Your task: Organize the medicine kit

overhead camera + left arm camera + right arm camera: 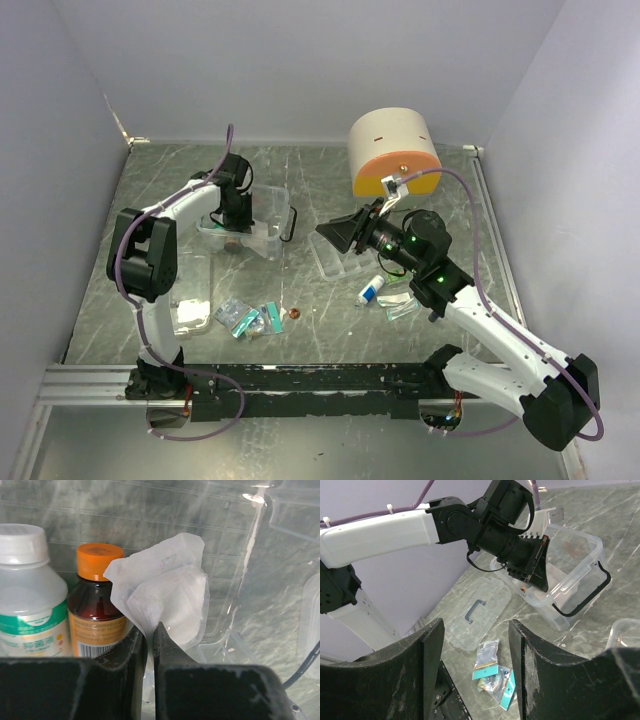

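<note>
Packet (pixel 170 585), white, clamped in left gripper (pixel 150 635) inside medicine kit (pixel 262 243), table's left half; right gripper (pixel 475 625) hung open, empty. I feared the packet snagging and toppling the orange-capped bottle (pixel 97 605).

A rounded beige cabinet (pixel 390 135) with an orange front stands far right on the grey-green marbled table (pixel 320 175). Pale walls (pixel 300 60) close the left, far and right sides. A black rail (pixel 320 380) runs along the near edge
</note>
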`<state>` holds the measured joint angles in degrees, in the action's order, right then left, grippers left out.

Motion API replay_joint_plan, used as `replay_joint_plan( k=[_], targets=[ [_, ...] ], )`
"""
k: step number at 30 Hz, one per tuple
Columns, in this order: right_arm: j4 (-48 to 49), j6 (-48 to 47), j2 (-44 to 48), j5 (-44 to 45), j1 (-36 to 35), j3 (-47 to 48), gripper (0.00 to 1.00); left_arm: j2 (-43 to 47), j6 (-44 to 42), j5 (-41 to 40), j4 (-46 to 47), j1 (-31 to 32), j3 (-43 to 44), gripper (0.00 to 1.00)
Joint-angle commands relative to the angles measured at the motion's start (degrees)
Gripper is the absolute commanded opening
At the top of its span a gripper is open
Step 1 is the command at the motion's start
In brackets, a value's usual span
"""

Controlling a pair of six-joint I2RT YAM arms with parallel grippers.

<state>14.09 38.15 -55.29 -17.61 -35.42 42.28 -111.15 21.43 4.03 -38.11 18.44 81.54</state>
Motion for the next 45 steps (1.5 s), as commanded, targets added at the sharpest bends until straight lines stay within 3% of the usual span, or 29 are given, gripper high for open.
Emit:
replay_joint_plan(
  k=[1,9,14,22,30,32,37,45],
  targets=[
    [1.7,0.3,0.0,-0.6,0.1,-0.4,0.54,1.5,-1.9,-4.3,-3.8,0.5,2.8,0.17],
    [1.7,0.5,0.8,-0.4,0.1,-0.9,0.54,4.2,-3.1,9.5,-1.5,0.6,2.4,0.19],
    [2.0,0.7,0.9,-0.5,0.0,-1.1,0.54,3.4,-0.9,13.9,0.8,0.9,1.1,0.20],
    [1.9,0.8,0.9,-0.5,0.1,-1.3,0.54,3.1,-1.0,10.4,0.1,1.3,0.8,0.27],
    [2.5,1.1,0.6,-0.8,0.1,-1.5,0.54,4.2,-5.0,1.4,-4.6,1.8,4.0,0.58],
    [2.6,1.1,0.6,-0.8,0.0,-1.6,0.54,5.1,-5.4,-0.8,-4.8,1.9,4.3,0.62],
    [2.7,1.2,0.5,-0.8,0.0,-1.7,0.54,5.4,-5.3,-4.3,-5.3,2.2,4.9,0.62],
    [1.7,0.7,0.0,0.1,-0.1,-1.7,0.54,5.0,-3.8,-1.4,-2.1,3.2,4.0,0.51]
  ],
)
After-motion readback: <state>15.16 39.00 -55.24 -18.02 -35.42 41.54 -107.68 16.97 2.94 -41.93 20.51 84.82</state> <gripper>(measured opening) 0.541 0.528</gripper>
